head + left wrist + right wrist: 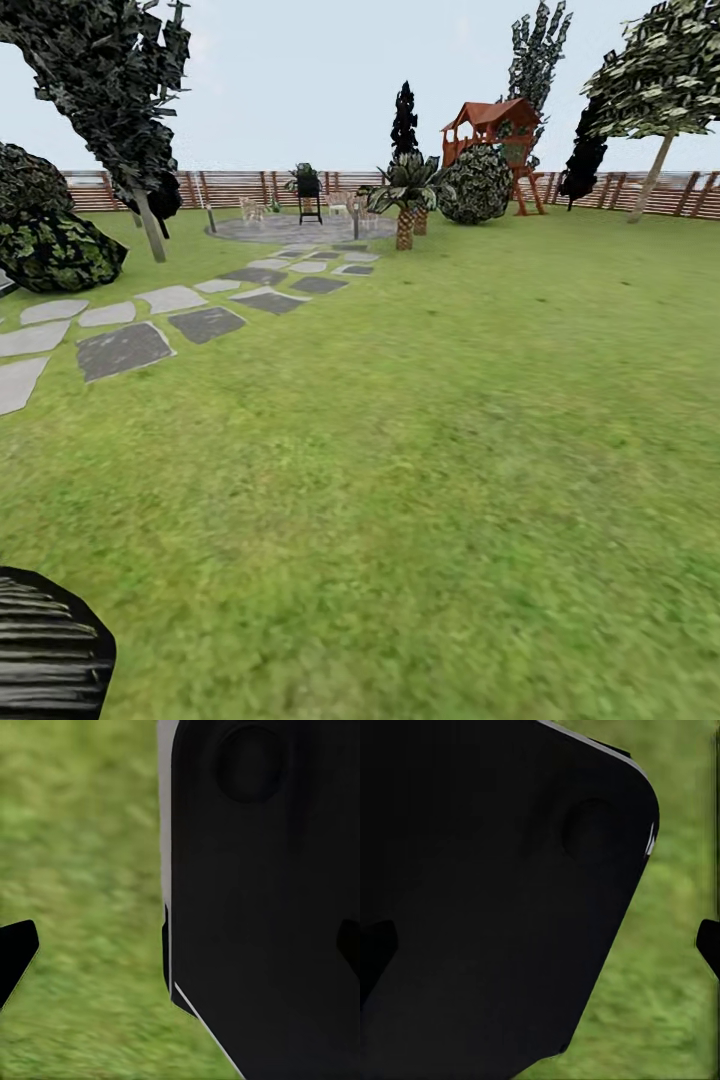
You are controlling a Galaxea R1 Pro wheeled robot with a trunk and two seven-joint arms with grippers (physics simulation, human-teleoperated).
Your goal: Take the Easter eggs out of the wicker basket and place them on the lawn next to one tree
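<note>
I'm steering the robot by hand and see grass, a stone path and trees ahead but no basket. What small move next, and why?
Probably turn the base or head slowly to scan for the wicker basket. The head view shows open lawn, stepping stones leading to a patio, and a grey-trunked tree by the fence. Both wrist views show grass beside a dark robot part.

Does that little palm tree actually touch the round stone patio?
Cannot tell. In the head view the palm stands by the patio's near edge, but it is too far off to show contact or a gap.
</note>
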